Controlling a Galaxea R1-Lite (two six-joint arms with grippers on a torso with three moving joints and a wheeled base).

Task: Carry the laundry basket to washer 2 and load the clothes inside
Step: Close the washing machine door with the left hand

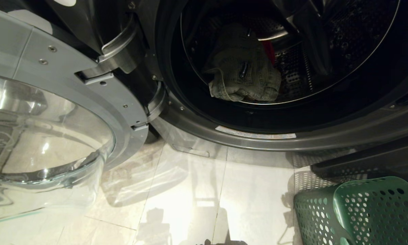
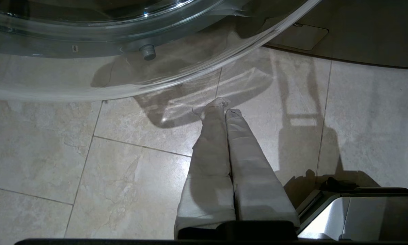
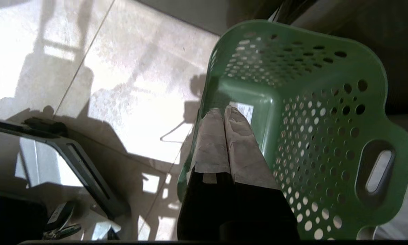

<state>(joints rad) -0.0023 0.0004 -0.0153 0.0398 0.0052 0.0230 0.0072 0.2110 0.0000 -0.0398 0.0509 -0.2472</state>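
Tiles (image 1: 251, 190) pale, glossy; both grippers (image 2: 224, 109) (image 3: 224, 110) closed, empty; basket (image 3: 292, 102) seemingly empty beside washer (image 1: 292, 136).

This is a laundry area — a front-loading washer (image 1: 292, 129) fills most of the head view, its round glass door (image 1: 54, 136) swung open to the left and the perforated steel drum (image 1: 326, 51) exposed, with a bundle of clothes (image 1: 241, 68) lying inside. Pale glossy floor tiles (image 1: 190, 204) run beneath, and a green perforated laundry basket (image 1: 360, 211) sits on them near the machine.
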